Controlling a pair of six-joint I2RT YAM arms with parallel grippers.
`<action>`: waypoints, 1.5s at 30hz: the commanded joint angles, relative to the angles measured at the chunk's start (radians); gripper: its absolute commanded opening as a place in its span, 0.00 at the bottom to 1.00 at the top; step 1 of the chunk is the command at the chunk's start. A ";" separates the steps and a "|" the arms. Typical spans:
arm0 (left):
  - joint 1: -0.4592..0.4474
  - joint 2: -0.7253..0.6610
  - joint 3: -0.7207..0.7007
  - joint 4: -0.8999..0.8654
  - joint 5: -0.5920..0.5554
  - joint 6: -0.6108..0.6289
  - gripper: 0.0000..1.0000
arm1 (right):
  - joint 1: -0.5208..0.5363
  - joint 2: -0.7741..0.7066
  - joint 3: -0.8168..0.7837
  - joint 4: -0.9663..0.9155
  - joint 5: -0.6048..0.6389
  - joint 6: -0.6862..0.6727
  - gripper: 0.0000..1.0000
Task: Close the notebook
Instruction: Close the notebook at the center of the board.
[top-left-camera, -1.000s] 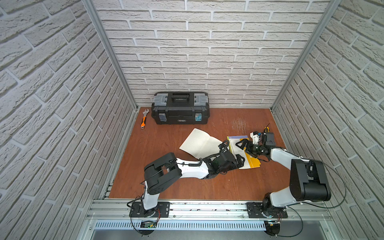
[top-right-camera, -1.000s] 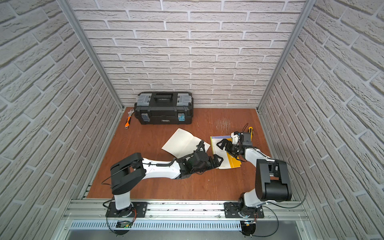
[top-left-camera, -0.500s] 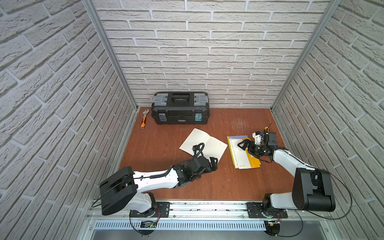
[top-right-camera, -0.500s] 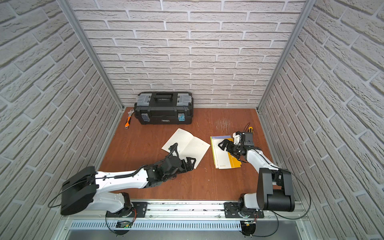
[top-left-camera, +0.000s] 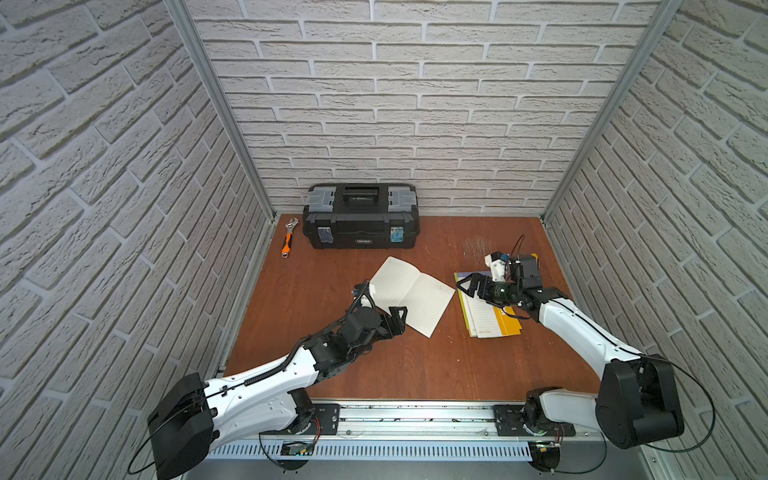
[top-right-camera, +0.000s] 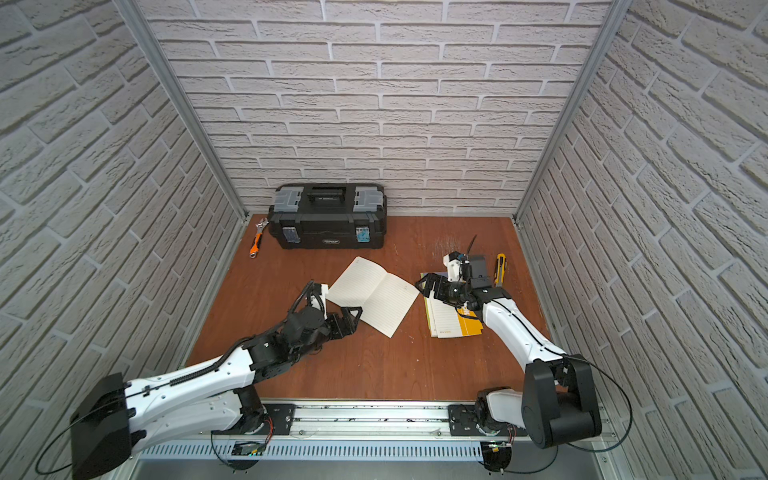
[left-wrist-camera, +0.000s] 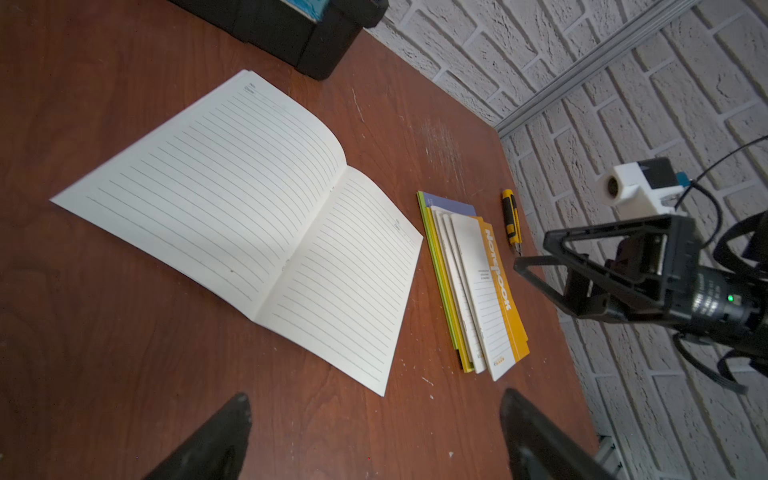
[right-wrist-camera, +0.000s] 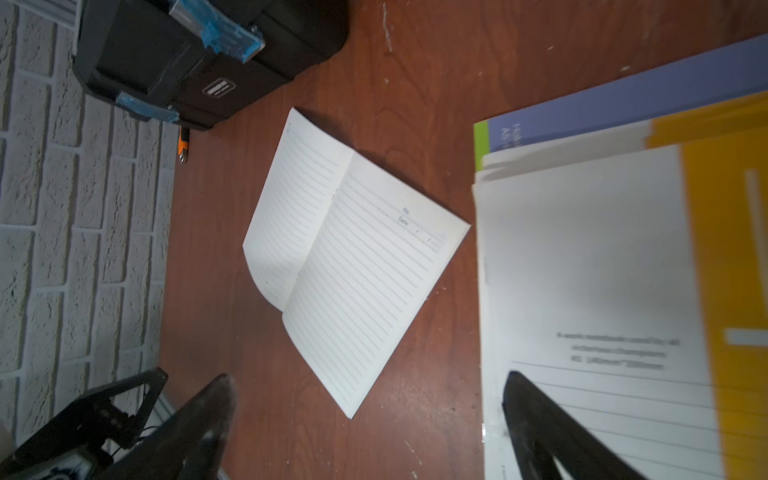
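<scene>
Our left arm runs out to the left from its base at the near rail, elbow sharply folded, wrist turned inward. The left claw points forward and to our right, its jaws spread wide with nothing between them. Our right arm rises from its base, folds sharply at the elbow and runs forward. The right claw points toward our left side, jaws likewise wide and empty. The two claws sit well apart, roughly facing each other.
</scene>
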 joint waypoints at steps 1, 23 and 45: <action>0.073 -0.023 -0.097 0.057 0.062 -0.062 0.84 | 0.080 0.027 0.025 0.076 0.042 0.064 1.00; 0.239 0.298 -0.237 0.621 0.246 -0.305 0.73 | 0.293 0.316 0.036 0.323 0.149 0.137 1.00; 0.267 0.673 -0.245 0.988 0.139 -0.401 0.54 | 0.307 0.415 0.064 0.337 0.163 0.119 1.00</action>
